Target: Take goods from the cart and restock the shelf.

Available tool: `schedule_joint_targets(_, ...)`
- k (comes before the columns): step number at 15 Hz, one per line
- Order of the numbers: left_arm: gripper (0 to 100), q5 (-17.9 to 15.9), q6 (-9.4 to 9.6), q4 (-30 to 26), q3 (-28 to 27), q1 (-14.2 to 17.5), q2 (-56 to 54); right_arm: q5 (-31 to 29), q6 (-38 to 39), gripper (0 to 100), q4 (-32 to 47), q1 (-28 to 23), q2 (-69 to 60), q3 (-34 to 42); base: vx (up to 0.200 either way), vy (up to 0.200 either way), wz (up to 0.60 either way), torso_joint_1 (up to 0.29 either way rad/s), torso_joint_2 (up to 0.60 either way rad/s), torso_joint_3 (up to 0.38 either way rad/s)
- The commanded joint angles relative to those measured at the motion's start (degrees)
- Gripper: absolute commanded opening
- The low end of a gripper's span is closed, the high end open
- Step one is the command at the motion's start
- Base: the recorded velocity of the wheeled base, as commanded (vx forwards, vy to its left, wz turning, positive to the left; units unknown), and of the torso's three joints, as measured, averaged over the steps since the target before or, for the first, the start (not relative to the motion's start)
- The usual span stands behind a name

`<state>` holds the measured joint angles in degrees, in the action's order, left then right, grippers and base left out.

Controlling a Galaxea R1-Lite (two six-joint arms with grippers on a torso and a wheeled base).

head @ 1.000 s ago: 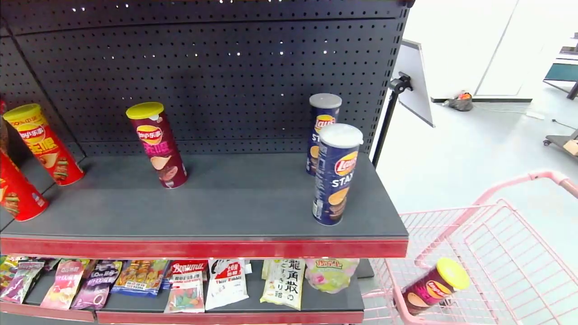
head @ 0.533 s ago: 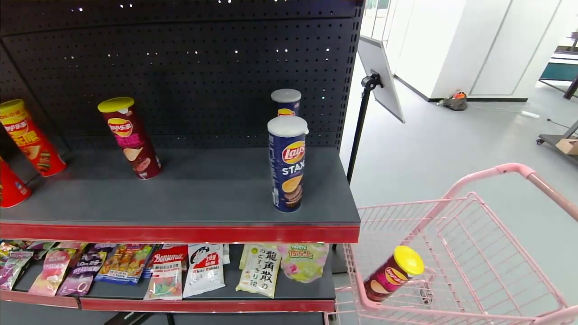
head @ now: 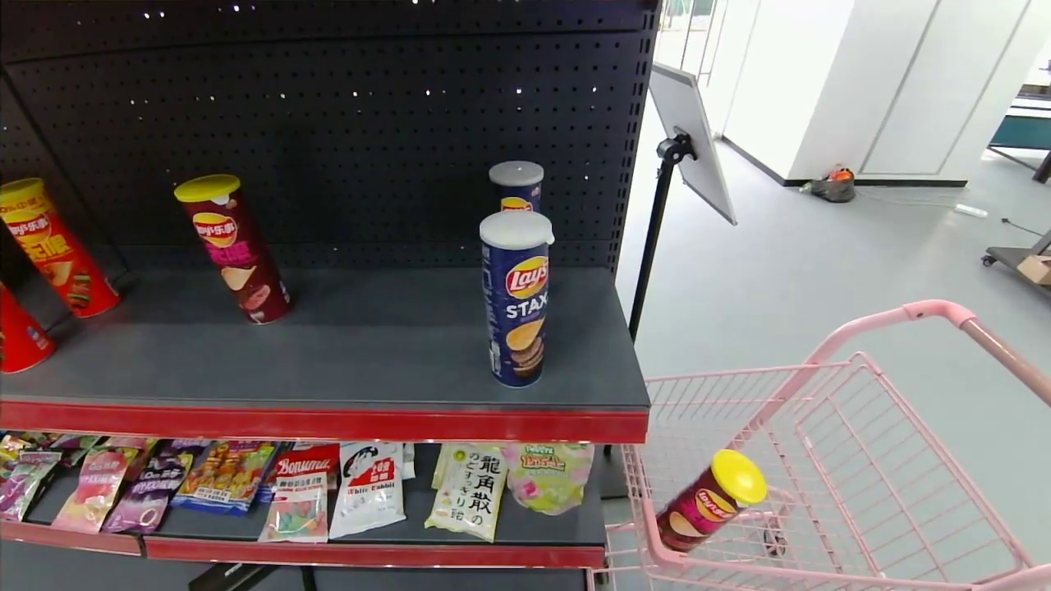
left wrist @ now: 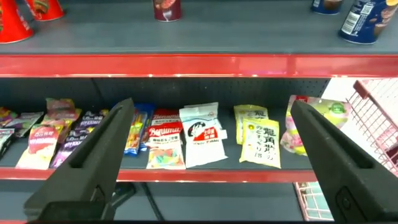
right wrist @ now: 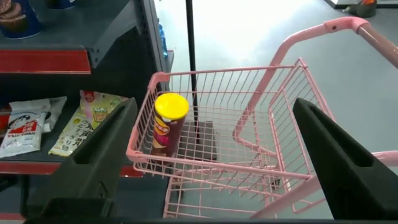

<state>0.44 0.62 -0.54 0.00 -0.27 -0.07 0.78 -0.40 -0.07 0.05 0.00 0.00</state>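
While both grippers' jaws stand spread and empty, the left gripper [left wrist: 211, 106] faces the shelf [left wrist: 199, 65] and the right gripper [right wrist: 214, 102] faces the cart [right wrist: 347, 25], where a can [right wrist: 168, 124] leans in the corner beside the shelf.

Ahead of the right claw [right wrist: 214, 102], whose fingers look like matt black plastic, the cart [right wrist: 236, 70] is glossy pink-coated metal wire. The canister [right wrist: 166, 124] in it is glossy printed card with a smooth yellow plastic lid. Beyond the left claw [left wrist: 211, 106], the snack bags [left wrist: 200, 134] are shiny plastic film. The shelf [left wrist: 186, 65] above them is matt grey with a glossy red edge.
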Motion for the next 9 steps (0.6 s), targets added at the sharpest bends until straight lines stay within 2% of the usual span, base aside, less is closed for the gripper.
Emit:
schedule_joint_targets(1, 100, 0.0, -0.01, 0.0, 0.0, 0.0, 0.1, 0.0, 0.0, 100, 0.0, 0.0, 0.1, 0.0, 0.000, 0.000, -0.60, 0.007, 0.01, -0.002)
schedule_joint_targets(4, 100, 0.0, -0.01, 0.0, 0.0, 0.0, 0.1, 0.0, 0.0, 100, 0.0, 0.0, 0.1, 0.0, 0.000, 0.000, -0.60, 0.004, 0.01, 0.001)
schedule_joint_targets(9, 100, 0.0, -0.01, 0.0, 0.0, 0.0, 0.1, 0.0, 0.1, 100, 0.0, 0.0, 0.0, 0.0, 0.000, 0.000, 0.00, 0.000, 0.00, 0.000)
